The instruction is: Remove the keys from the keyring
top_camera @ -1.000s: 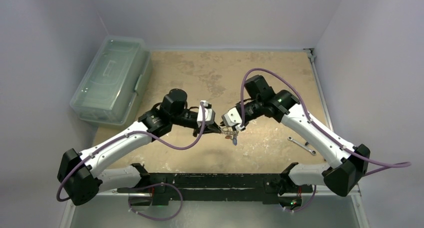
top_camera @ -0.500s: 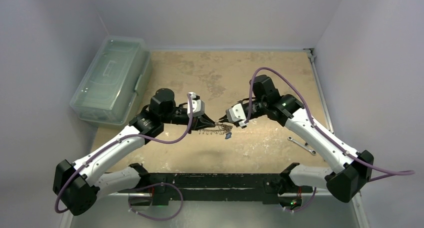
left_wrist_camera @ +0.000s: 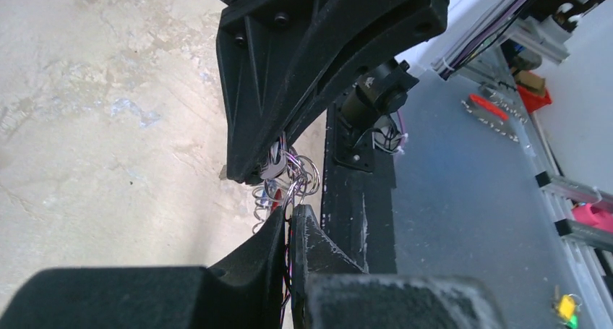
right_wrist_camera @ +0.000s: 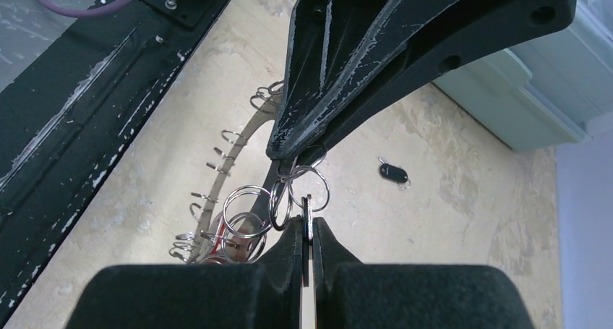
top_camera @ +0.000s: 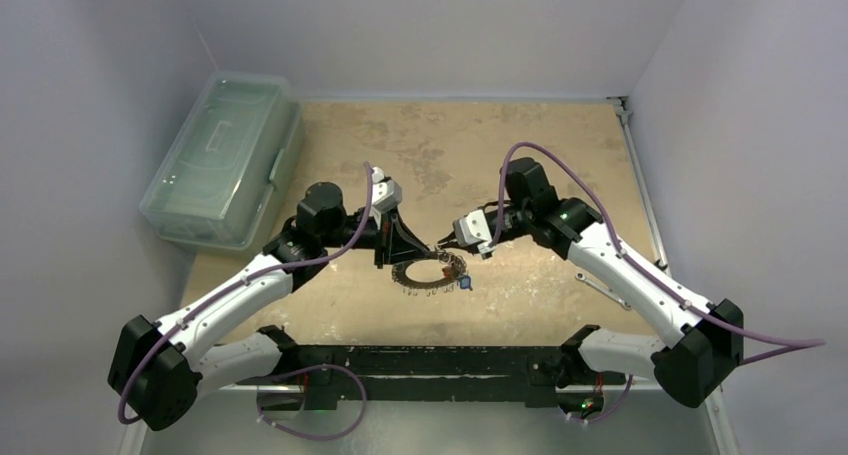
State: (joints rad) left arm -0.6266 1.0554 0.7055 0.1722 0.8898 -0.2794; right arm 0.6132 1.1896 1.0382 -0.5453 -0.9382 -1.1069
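"Right wrist shows our right claw [right_wrist_camera: 307, 231] pressed together on one of the small wire split rings [right_wrist_camera: 272, 210]; our left claw [right_wrist_camera: 289, 150] clamps another."

"We reckon we're separating them. The large thin silvery metal keyring [top_camera: 405, 276] hangs between our claws, small silvery split rings [top_camera: 466, 283] fringing it, over the mottled beige worktop [right_wrist_camera: 434, 220]. Next, we'd want a slow, twisting pull."

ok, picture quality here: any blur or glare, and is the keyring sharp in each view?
Top external: even soft light, no glare; keyring tiny, single small rings unresolved. Left wrist: left gripper dark, defocused, small rings at its tips soft. Right wrist: right gripper blurred up close, small rings crisp.
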